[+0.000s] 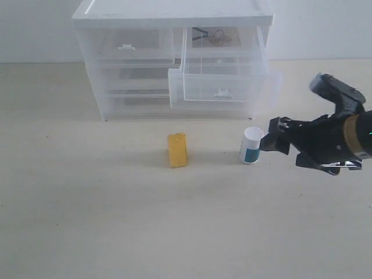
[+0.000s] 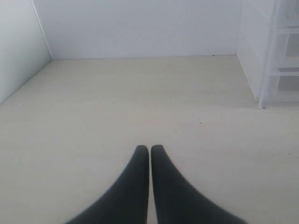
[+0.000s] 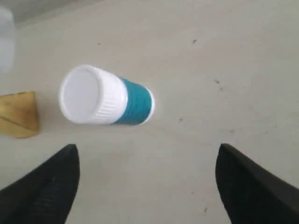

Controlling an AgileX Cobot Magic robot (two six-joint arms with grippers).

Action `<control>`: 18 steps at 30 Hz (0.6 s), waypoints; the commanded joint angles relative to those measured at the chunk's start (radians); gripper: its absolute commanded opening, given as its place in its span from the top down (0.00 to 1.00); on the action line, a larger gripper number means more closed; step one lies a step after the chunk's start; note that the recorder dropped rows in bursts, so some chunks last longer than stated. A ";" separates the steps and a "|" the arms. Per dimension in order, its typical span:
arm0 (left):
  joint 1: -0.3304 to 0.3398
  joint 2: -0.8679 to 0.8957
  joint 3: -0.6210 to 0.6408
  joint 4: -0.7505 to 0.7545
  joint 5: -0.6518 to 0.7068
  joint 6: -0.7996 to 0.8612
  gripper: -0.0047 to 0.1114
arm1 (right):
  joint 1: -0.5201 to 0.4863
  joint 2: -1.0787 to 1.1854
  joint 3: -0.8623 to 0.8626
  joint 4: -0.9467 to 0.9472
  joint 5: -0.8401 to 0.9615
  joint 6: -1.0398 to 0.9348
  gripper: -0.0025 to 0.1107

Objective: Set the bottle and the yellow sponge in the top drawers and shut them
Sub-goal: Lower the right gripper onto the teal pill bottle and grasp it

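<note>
- My right arm comes in low from the right side of the table (image 1: pixel 87 221), with the wrist tilted well downward and pointing toward the bottle (image 1: pixel 251 145).
- My right gripper (image 1: pixel 278 139) has its jaws spread wide and holds nothing. In the right wrist view the two fingers (image 3: pixel 46 186) stand on each side, and the bottle (image 3: pixel 107 95) is just ahead of them, not touching.
- The bottle stands upright on the table, in front of the cabinet (image 1: pixel 174 11).
- The yellow sponge (image 1: pixel 177 150) stands to the left of the bottle, apart from it.
- Of the top drawers, the right one (image 1: pixel 224 78) is pulled out and the left one (image 1: pixel 128 46) is pushed in.
- My left gripper (image 2: pixel 149 151) is closed, finger against finger, over bare table, near the side of the cabinet (image 2: pixel 261 56).
</note>
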 commanded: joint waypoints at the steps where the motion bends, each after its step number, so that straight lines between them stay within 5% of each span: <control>1: -0.005 -0.001 0.002 0.005 0.001 0.003 0.93 | -0.235 0.086 -0.024 -0.059 -0.488 -0.045 0.32; 3: -0.005 -0.001 0.002 0.005 0.001 0.003 0.93 | -0.283 0.137 -0.037 -0.073 -0.483 -0.081 0.32; 6: -0.005 -0.001 0.002 0.005 0.001 0.003 0.93 | -0.257 0.168 -0.037 -0.009 -0.319 -0.376 0.32; 11: -0.005 -0.001 0.002 0.005 0.001 0.003 0.93 | -0.172 0.172 -0.037 0.299 -0.291 -1.002 0.32; 18: -0.005 -0.001 0.002 0.005 0.001 0.003 0.93 | -0.109 0.251 -0.037 0.435 -0.368 -1.195 0.32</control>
